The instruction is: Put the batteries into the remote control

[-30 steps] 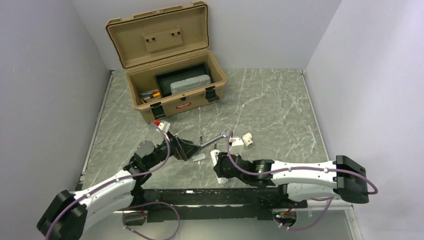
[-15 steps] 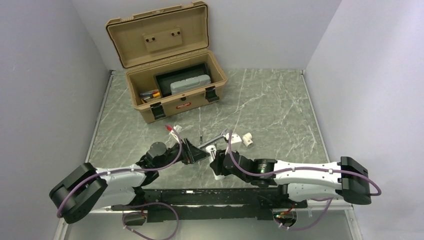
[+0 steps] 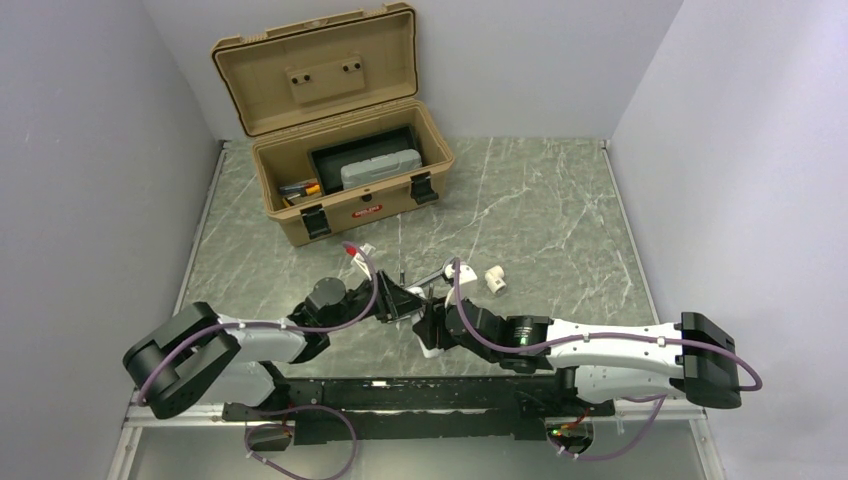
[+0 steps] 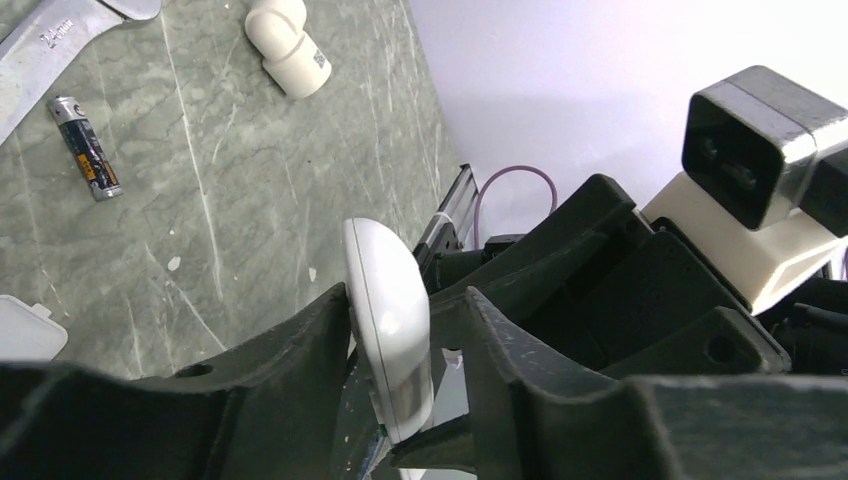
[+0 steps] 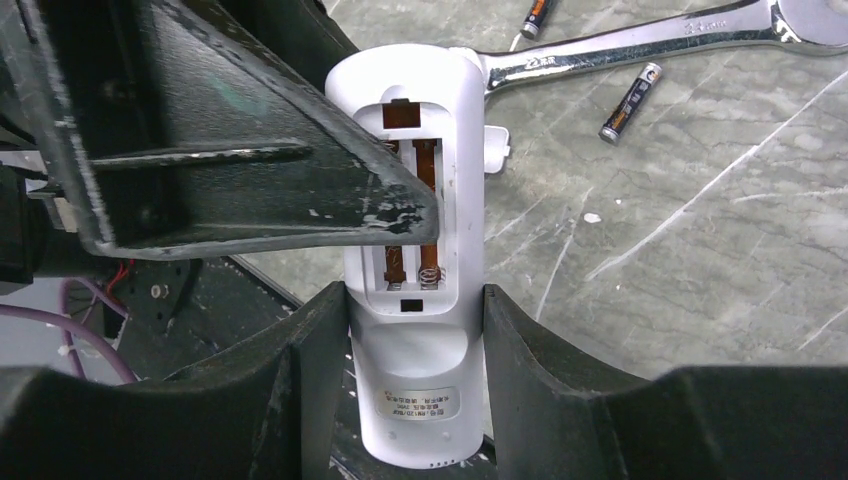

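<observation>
Evidently the remote control (image 5: pixel 418 345) is a light, stiff bar of smooth, glossy white plastic with rounded ends, so I judge it will slip or twist under a loose pinch rather than bend. It is held off the marbled green table (image 5: pixel 720 220) between the two arms. The right gripper (image 5: pixel 415 300) is clamped across its narrow sides just below the open battery bay, a sound place to hold since it leaves the recess free. The bay faces the right wrist camera and is empty, showing copper-coloured strips and small coil springs (image 5: pixel 430 275). The left gripper (image 4: pixel 405 300) straddles the bar nearer its other rounded end, one finger against the shell; whether the other presses too, I cannot tell. Slim cylindrical batteries (image 5: pixel 630 101) lie loose on the table beside the shiny steel wrench (image 5: pixel 640 40), likely to roll; the thin springs look easy to bend.
</observation>
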Motion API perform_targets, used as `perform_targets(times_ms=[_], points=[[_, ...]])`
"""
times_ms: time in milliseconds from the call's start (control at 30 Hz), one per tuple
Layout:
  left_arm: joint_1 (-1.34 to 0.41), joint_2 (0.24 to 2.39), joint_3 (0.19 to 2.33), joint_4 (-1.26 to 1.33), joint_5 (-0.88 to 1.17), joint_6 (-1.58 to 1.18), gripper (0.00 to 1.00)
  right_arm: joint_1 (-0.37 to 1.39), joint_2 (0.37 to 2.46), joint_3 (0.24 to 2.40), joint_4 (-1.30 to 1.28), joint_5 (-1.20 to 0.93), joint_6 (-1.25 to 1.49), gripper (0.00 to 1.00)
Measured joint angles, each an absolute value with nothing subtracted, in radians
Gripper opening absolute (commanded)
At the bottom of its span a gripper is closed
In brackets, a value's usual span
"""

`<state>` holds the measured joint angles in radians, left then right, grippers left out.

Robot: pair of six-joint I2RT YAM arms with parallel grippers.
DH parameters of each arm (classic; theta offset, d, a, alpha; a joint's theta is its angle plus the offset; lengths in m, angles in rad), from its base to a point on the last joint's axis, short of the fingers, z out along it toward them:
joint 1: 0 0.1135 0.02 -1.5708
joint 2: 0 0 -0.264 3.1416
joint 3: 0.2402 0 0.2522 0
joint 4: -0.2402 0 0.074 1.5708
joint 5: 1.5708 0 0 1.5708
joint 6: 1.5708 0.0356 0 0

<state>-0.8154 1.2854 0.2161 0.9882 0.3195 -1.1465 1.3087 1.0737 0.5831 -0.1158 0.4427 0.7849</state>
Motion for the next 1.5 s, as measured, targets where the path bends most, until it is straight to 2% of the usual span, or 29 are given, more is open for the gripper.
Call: perform_targets(times_ms=[133, 200, 233, 367, 467, 600, 800, 1100, 1300, 1500], points=[[-0.819, 1.325, 0.221, 1.011, 0.320, -1.147, 0.14, 1.309, 1.076, 0.584, -0.113, 0.444, 0.776, 0.34], [-0.820, 1.341, 0.226, 1.020, 0.322, -1.147, 0.02, 1.308, 1.082, 0.585, -0.122, 0.445, 0.766, 0.42], [-0.820, 1.352, 0.229, 1.025, 0.326, -1.149, 0.00, 1.307, 1.087, 0.585, -0.126, 0.447, 0.762, 0.45], [-0.820, 1.374, 0.232, 1.047, 0.336, -1.145, 0.00, 1.306, 1.086, 0.587, -0.134, 0.450, 0.759, 0.65], [-0.823, 1.372, 0.232, 1.050, 0.352, -1.132, 0.00, 1.306, 1.071, 0.588, -0.129, 0.437, 0.760, 0.74], [-0.826, 1.314, 0.234, 0.983, 0.357, -1.066, 0.00, 1.306, 1.014, 0.590, -0.125, 0.400, 0.746, 0.76], [-0.826, 1.110, 0.287, 0.742, 0.300, -0.892, 0.00, 1.306, 0.953, 0.611, -0.130, 0.358, 0.745, 0.76], [-0.826, 0.905, 0.327, 0.515, 0.202, -0.594, 0.00, 1.288, 0.827, 0.659, -0.266, 0.452, 0.885, 0.77], [-0.833, 0.803, 0.266, 0.513, 0.157, -0.409, 0.00, 1.143, 0.828, 0.757, -0.373, 0.436, 0.995, 0.77], [-0.889, 0.701, 0.229, 0.525, 0.081, -0.188, 0.00, 0.926, 0.835, 0.761, -0.384, 0.268, 1.065, 0.78]])
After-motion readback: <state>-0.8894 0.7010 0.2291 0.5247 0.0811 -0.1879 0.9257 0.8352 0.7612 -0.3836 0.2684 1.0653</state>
